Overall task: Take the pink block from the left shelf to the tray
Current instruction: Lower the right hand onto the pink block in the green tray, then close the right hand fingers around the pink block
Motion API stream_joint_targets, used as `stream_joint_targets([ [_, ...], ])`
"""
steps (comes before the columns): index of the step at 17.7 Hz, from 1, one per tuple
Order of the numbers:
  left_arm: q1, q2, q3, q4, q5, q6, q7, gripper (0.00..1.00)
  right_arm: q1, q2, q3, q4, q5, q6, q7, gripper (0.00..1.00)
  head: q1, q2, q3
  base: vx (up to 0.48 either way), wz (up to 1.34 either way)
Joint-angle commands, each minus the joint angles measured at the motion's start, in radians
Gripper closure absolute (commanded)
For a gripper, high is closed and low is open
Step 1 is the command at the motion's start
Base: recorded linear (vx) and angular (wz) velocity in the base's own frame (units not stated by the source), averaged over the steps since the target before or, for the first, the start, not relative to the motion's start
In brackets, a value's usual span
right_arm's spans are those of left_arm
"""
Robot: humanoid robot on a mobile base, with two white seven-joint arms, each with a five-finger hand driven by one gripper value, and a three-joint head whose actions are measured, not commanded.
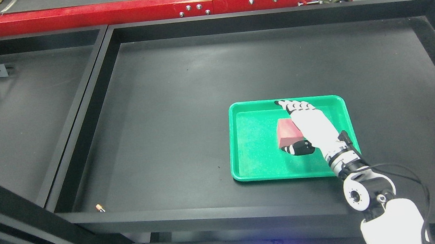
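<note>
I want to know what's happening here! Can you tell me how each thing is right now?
pink block: lying inside the tray, partly under the hand.
green tray: flat on the black shelf, holding the block.
right hand: over the tray, fingers stretched out, thumb by the block; grip unclear.
black shelf: carrying the tray.

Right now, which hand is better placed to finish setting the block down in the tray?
The right hand: it is over the green tray with the pink block against its fingers. The left arm is out of view.
</note>
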Motion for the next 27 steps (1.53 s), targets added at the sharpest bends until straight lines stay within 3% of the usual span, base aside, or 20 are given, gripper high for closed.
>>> stream_joint_targets([
  [1,0.02,0.017,0.0,-0.017,0.0,0.0,0.0,0.0,-0.025,-0.017,0.012,0.072,0.011,-0.005,0.025,0.01,0.0,0.0,0.0,0.078,-0.04],
  [7,0.02,0.017,0.0,-0.017,0.0,0.0,0.0,0.0,-0.023,-0.017,0.02,0.105,0.013,-0.005,0.11,0.02,0.0,0.0,0.0,0.068,-0.06],
  [18,0.02,0.017,0.0,-0.017,0.0,0.0,0.0,0.0,-0.009,-0.017,0.007,0.114,0.014,0.018,0.116,0.06,0.0,0.0,0.0,0.04,-0.03],
  [27,0.02,0.017,0.0,-0.017,0.0,0.0,0.0,0.0,-0.002,-0.017,0.017,0.119,0.028,0.005,0.116,0.4,0.0,0.0,0.0,0.004,0.0],
])
